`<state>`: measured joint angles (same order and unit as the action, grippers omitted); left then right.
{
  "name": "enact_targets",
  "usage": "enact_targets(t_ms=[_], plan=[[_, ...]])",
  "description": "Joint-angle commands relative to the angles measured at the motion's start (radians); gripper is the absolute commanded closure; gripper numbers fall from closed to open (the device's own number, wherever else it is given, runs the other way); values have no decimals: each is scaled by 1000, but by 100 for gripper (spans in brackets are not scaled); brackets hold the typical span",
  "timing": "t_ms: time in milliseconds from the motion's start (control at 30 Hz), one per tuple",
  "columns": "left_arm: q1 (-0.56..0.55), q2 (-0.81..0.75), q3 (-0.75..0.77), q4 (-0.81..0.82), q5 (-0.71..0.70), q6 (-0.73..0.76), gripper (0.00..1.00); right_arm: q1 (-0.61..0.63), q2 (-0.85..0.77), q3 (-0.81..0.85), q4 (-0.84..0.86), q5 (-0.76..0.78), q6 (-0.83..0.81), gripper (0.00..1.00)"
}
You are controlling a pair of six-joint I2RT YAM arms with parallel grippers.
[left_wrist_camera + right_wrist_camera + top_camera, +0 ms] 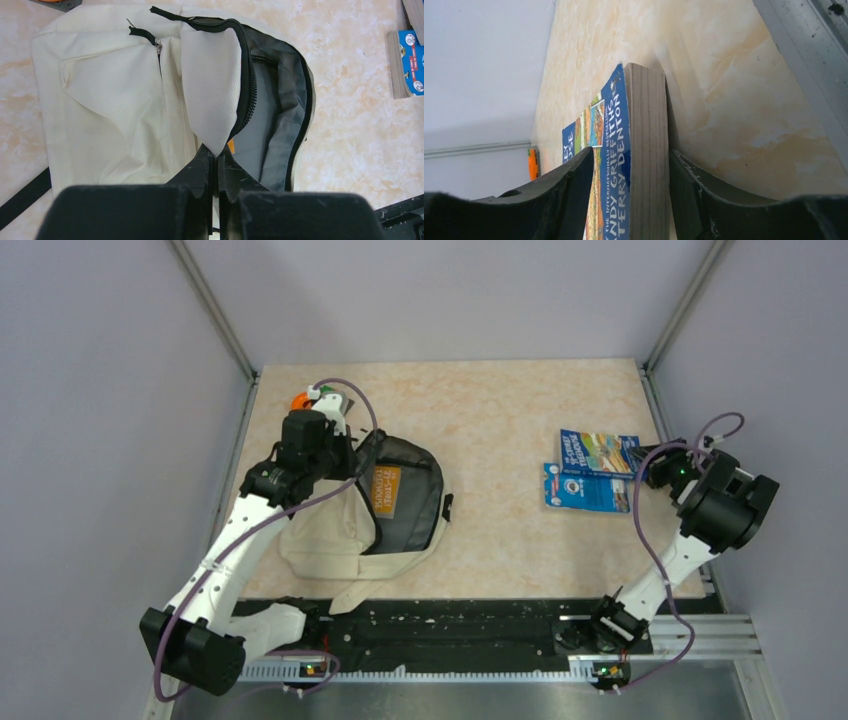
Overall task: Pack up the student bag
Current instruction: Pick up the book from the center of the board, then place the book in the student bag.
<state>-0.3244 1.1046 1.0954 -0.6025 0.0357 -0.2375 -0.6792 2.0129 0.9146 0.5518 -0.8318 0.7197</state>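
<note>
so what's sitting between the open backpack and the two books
Nothing. In the top external view, the stretch of table between the backpack and the books is bare.

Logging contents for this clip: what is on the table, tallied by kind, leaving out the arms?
Student bag: 1
Blue books: 2
Orange flat item inside the open bag: 1
Small orange object at the far left, partly hidden: 1
Total: 5

Readable on cover of blue book [611, 150], R wrist view: "THE INTERNATIONALLY BESTSELLI…", "ANDY GRIFFI…", "TERRY DENTON"; on orange item [387, 490] in student bag [325, 535], top external view: "…-STOREY TREEHOUSE".
</note>
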Motion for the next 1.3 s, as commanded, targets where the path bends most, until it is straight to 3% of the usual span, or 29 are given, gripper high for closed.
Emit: enact_targets(t_ms=[0, 200, 300, 333, 667, 867, 1000, 1267], plan=[[4, -2, 9, 55, -21, 1, 100, -6, 34, 31, 52, -75, 24, 49], [4, -7, 8, 55, -26, 3, 100, -5, 12, 25, 95, -111, 75, 79], [4, -12, 9, 55, -26, 4, 100, -6, -38, 29, 41, -93, 58, 98], [4, -14, 9, 55, -26, 4, 100, -6, -62, 29, 20, -77, 50, 100], [5, -46, 7, 66, -15, 3, 100, 1, -454, -56, 61, 14, 173, 100], [26, -56, 8, 79, 58, 0, 100, 72, -736, -84, -81, 99, 152, 100], [45, -54, 17, 78, 140, 28, 100, 204, -914, -93, -221, 166, 111, 100], [56, -77, 12, 85, 203, 72, 100, 548, -1160, -242, -275, 364, 192, 100]])
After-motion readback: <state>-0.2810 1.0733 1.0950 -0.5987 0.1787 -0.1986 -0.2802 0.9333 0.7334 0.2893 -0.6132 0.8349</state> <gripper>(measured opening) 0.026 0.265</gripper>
